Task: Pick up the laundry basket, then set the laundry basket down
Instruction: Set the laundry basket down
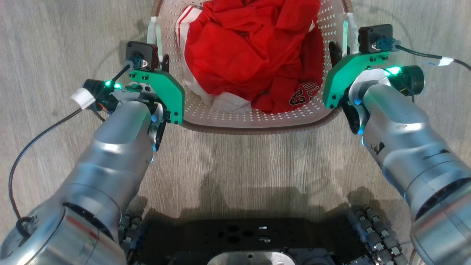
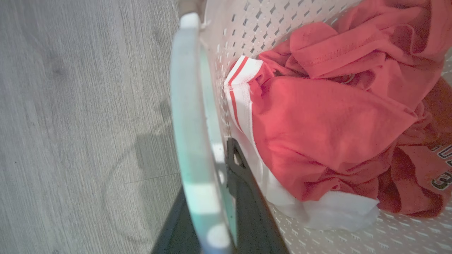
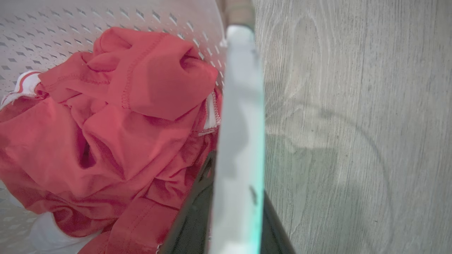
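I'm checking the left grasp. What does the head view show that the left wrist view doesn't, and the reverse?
Head view: both arms, the right gripper at the right handle, and the robot's base. Left wrist view: close up, the left gripper with its two dark fingers closed either side of the white left handle. Both: the laundry basket, the red clothes in it, the grey wood floor.

Dark fingers [image 3: 190, 218] astride the laundry basket [image 3: 70, 21] handle [image 3: 240, 141], red clothes [image 3: 123, 134] inside, grey floor [image 3: 353, 106] alongside
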### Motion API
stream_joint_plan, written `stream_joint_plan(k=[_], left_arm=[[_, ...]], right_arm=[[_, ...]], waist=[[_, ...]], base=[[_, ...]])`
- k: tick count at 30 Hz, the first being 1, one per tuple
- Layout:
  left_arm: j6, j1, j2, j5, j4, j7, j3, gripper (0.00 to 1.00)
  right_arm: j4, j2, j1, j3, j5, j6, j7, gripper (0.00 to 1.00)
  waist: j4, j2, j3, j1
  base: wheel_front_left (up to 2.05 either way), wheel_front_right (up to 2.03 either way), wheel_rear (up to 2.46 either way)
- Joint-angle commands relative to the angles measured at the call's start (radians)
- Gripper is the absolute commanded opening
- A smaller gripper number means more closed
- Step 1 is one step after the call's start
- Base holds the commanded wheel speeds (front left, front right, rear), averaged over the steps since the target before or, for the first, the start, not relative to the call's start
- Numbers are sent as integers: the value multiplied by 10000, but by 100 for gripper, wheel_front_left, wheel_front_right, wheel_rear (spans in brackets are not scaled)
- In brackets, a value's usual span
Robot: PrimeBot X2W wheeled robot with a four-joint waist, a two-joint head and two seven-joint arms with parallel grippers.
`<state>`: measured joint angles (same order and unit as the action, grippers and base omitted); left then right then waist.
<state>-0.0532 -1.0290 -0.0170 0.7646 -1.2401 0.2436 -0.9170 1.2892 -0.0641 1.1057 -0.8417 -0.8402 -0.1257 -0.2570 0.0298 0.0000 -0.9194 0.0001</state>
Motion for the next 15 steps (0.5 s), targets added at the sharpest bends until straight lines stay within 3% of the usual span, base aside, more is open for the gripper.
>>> stream_joint_plan(k=[1, 13, 15], left_arm=[[-56, -208, -334, -173, 127, 180, 154, 0], [-142, -194, -334, -460, 251, 181, 418, 0], [-189, -164, -333, -466, 278, 181, 432, 0]], right_arm=[[15, 83, -418, -211, 274, -50, -35, 0], [15, 106, -424, 785, 1279, -50, -45, 0], [15, 113, -448, 947, 1446, -50, -45, 27]], waist=[[4, 0, -17, -1], [52, 0, -171, -1], [52, 0, -149, -1]], base=[[0, 0, 0], [0, 0, 0], [0, 0, 0]])
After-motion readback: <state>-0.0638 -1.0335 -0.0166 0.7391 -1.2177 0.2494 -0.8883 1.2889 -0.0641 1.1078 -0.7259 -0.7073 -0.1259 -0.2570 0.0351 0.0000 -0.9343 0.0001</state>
